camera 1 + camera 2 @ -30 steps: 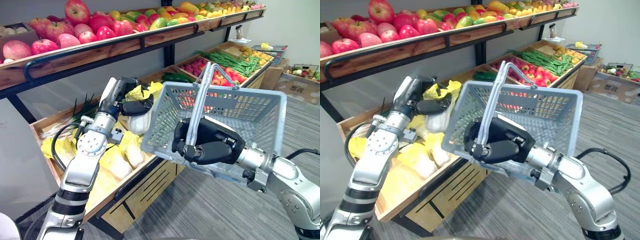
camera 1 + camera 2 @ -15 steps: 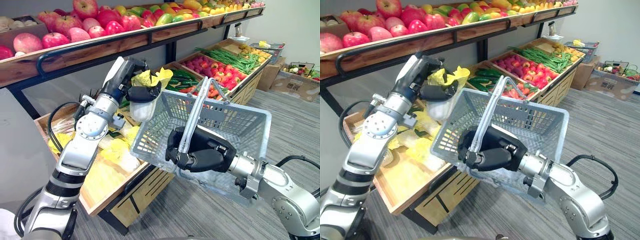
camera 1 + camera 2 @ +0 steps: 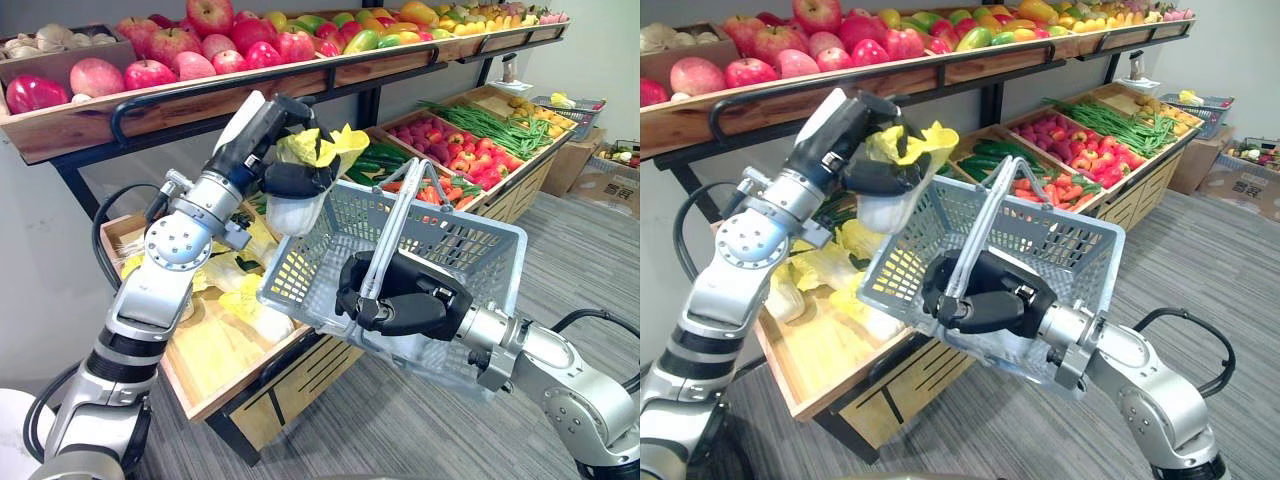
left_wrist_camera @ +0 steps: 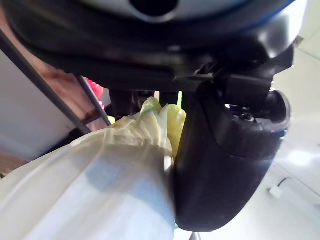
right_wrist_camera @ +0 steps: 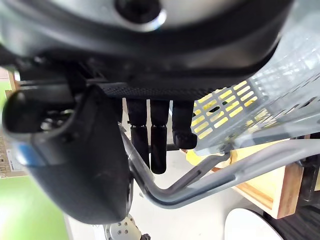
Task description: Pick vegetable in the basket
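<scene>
Left robot hand [image 3: 283, 172] is grasping the cabbage [image 3: 296, 212], thumb and fingers clenching round its pale stem while the yellow leaves are flaring out above. The cabbage is hanging just over the rim of the basket [image 3: 470, 240], at that basket's 10 o'clock corner, not yet inside it. Right robot hand [image 3: 410, 295] is clenching the handle [image 3: 395, 225] and is holding the basket tilted, clear of the crate [image 3: 225, 345] of cabbages at 8 o'clock.

To my judgement the step is the carry-over and drop. It should go best if the cabbage is travelling on toward 3 o'clock until it is hanging fully over the open mouth, passing on the 9 o'clock side of the raised handle, then sinking stem first before the grip is loosening. The basket ought to be staying steady, since a drop at the corner could be tipping the cabbage back out.

From the left wrist, the thumb [image 4: 220, 165] is pressing hard against the stem [image 4: 100, 185], a contact the eye views are half hiding. From the right wrist, the fingers [image 5: 157, 145] are hooking round the handle bar [image 5: 200, 182], while the eye views are giving the cabbage's place against the rim.
</scene>
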